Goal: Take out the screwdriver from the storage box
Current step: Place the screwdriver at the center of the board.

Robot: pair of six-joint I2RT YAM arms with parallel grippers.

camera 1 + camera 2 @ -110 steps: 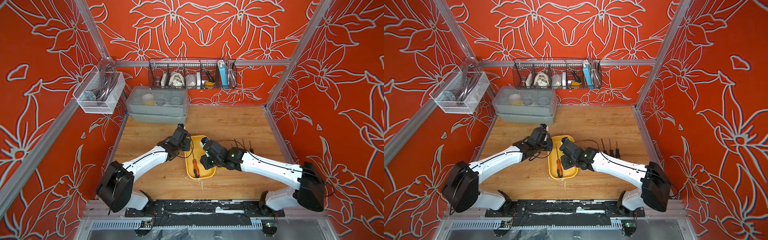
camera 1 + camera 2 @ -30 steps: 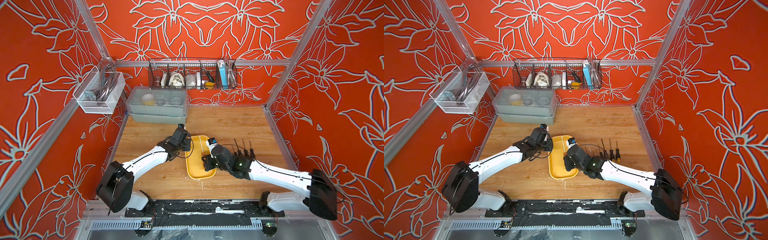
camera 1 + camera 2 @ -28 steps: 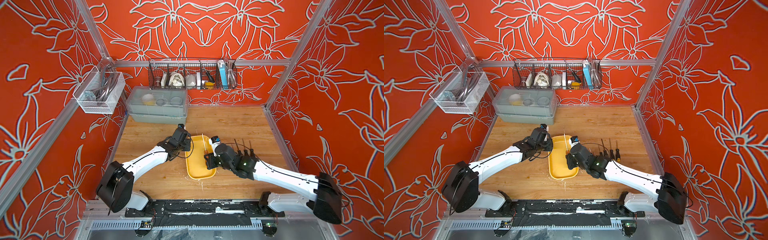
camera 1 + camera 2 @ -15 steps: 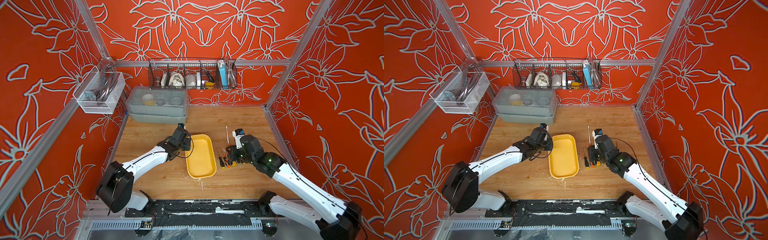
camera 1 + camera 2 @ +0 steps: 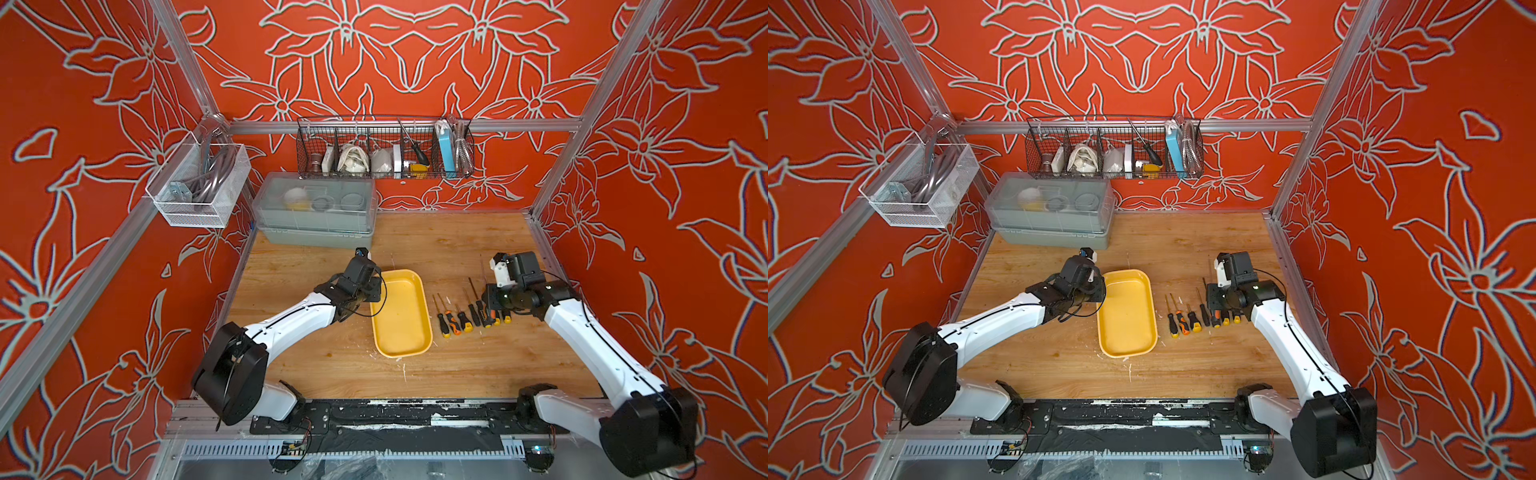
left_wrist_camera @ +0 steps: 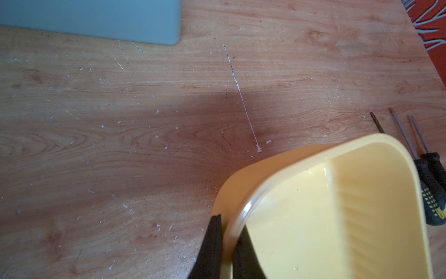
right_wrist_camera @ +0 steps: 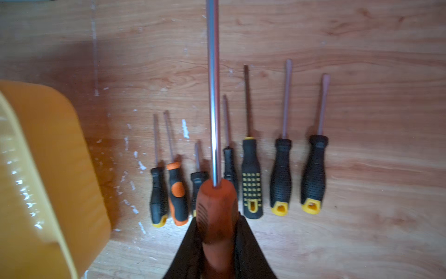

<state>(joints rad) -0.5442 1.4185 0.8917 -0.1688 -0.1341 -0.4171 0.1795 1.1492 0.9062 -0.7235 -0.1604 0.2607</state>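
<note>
The storage box [image 5: 401,316] is a yellow tray lying on the wooden table with nothing inside it. My left gripper [image 6: 229,222] is shut on the tray's rim at its far left corner, one finger inside the wall and one outside. My right gripper [image 7: 217,222] is shut on the orange handle of a screwdriver [image 7: 216,205]. The long steel shaft points away from the wrist. The right gripper [image 5: 494,301] hovers to the right of the tray, above a row of several screwdrivers [image 7: 280,174].
The row of screwdrivers [image 5: 457,320] lies side by side between the tray and the right wall. A grey box with a translucent lid [image 5: 316,212] stands at the back left. A black wire basket [image 5: 384,149] hangs on the back wall and a white mesh basket [image 5: 199,187] on the left wall.
My right gripper has carried the orange-handled screwdriver out of the tray and rightward over the row of screwdrivers. The tray now holds nothing. The left arm has not moved.
</note>
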